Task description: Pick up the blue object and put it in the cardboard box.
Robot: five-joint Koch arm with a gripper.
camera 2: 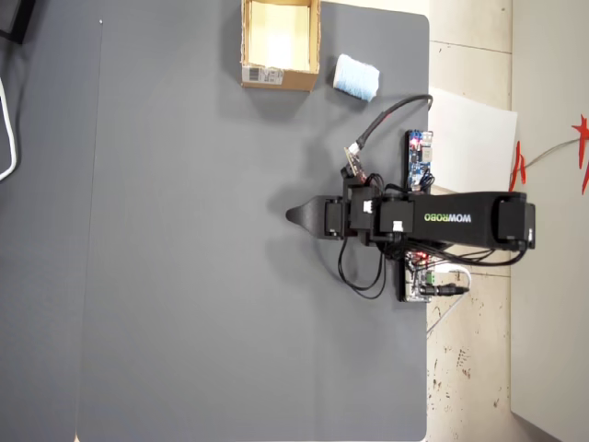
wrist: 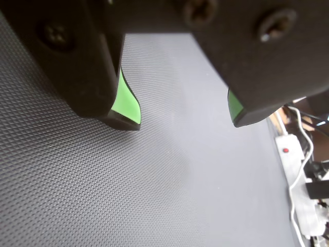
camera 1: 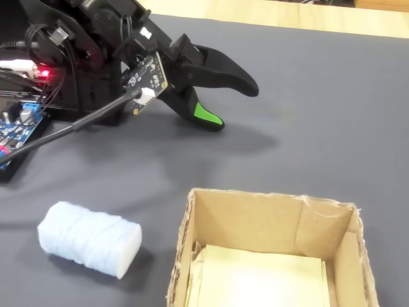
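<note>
While the gripper (camera 1: pixel 233 105) gapes empty, blue object (camera 1: pixel 89 238) well apart, beside cardboard box (camera 1: pixel 268 217).

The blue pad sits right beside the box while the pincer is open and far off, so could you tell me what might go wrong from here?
1. The blue pad lies close to the box wall, so a pincer finger might catch the cardboard or nudge the box.
2. The pad looks soft and rounded, so it might squash or slip out of a shallow grip.
3. The cable loops loosely near the pad and could snag as the arm swings over.
</note>
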